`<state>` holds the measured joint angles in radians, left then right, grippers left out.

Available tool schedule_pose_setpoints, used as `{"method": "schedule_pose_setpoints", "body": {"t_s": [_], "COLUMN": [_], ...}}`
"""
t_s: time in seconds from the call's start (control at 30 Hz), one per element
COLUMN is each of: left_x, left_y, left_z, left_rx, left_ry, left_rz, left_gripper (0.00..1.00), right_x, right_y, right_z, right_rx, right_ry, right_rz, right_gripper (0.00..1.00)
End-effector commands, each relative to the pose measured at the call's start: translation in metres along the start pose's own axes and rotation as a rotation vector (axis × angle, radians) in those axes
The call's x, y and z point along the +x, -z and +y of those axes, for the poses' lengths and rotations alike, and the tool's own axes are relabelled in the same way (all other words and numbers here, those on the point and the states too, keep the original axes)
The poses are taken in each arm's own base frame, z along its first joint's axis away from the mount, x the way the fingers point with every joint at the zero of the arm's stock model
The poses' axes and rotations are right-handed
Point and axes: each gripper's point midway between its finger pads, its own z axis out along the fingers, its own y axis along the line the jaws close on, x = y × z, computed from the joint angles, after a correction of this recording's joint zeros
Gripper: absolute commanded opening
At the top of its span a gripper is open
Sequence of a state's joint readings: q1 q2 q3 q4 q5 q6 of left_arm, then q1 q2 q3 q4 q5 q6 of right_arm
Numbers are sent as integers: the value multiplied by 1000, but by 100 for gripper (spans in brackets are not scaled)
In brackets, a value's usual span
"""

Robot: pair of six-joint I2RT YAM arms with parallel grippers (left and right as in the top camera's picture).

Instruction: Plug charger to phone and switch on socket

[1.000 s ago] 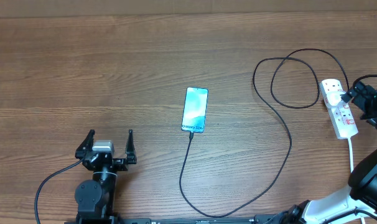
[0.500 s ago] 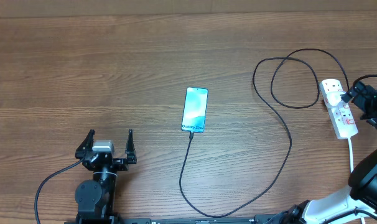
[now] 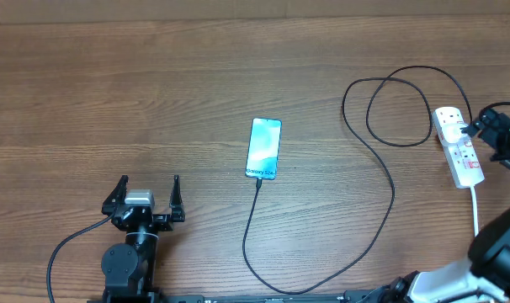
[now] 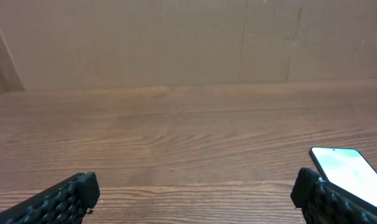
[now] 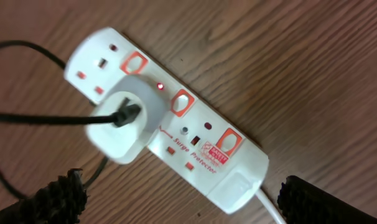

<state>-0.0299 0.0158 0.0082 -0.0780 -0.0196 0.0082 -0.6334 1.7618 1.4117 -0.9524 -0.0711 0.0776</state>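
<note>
Socket, a white red-switched plastic power strip [image 5: 201, 124], lying mid-frame, framed by the spread right end effector [image 5: 182, 198], lamp [image 5: 159, 86] glowing red. Left end effector [image 3: 150, 189] spread, idle. Risking a press cutting power, or a shove tugging the thin black charger cable [image 5: 45, 117].

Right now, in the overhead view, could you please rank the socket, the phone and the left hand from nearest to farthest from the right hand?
1. socket: far right, directly beside the right hand.
2. phone: in the middle.
3. left hand: far left, toward the near edge.
</note>
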Motion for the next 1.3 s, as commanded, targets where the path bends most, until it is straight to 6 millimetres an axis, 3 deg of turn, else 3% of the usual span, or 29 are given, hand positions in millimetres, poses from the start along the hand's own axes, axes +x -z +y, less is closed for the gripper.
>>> {"method": "schedule_pose_setpoints", "body": {"t_s": [0.0, 0.17, 0.33, 0.5, 0.8, 0.93, 1.07, 1.27], "left_x": [-2, -2, -2, -2, -2, -2, -2, -2], "left_y": [1, 1, 1, 1, 1, 1, 1, 1], "left_z": [3, 3, 3, 3, 3, 3, 3, 3], "left_rx": [-16, -16, -16, -16, -16, -16, -16, -16], "left_ry": [-21, -21, -21, -21, -21, -21, -21, -21], "left_rz": [-11, -11, -11, -11, -11, -11, -11, -11], "left_gripper": [100, 100, 100, 100, 100, 100, 100, 100], "right_x": [-16, -20, -19, -12, 29, 51, 67, 76], "right_y": [59, 113, 142, 149, 160, 168, 174, 176], "right_z": [6, 12, 18, 44, 140, 172, 189, 186], "right_rx": [-20, -40, -56, -94, -243, -302, -335, -334], "right_ry": [16, 29, 45, 107, 354, 446, 500, 510], "right_rz": [-166, -307, -382, -395, -376, -370, -364, -341], "right_gripper": [100, 100, 100, 100, 100, 100, 100, 100]}}
